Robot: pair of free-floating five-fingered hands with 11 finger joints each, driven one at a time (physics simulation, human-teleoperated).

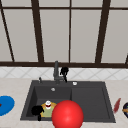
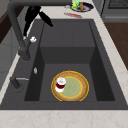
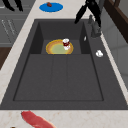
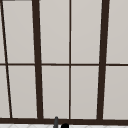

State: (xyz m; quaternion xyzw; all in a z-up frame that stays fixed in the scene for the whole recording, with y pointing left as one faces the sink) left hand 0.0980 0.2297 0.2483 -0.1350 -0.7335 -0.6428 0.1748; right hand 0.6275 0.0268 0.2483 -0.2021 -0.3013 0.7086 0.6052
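Observation:
My right hand (image 1: pixel 64 71) hovers just right of the dark faucet (image 1: pixel 56 71) at the back of the sink, fingers straight and pointing down, holding nothing. It also appears by the faucet (image 2: pixel 22 47) as the hand (image 2: pixel 34 13) in the left side view, as the hand (image 3: pixel 90 9) in the right side view, and as the hand (image 4: pixel 65 125) in the upper view. My left hand (image 1: pixel 37 110) hangs over the sink's front left corner, fingers relaxed and empty; in the right side view this hand (image 3: pixel 12 4) floats beyond the counter's edge. A brown-rimmed green plate (image 2: pixel 71 87) with a small white cup (image 2: pixel 60 84) lies in the left basin.
A big red ball (image 1: pixel 67 115) shows in front of the sink in the front view only. A blue plate (image 1: pixel 5 105) lies on the left counter. On the right counter are a red strip (image 1: pixel 116 105) and a dark dish (image 1: pixel 125 109). A small white knob (image 1: pixel 74 83) rests on the back ledge.

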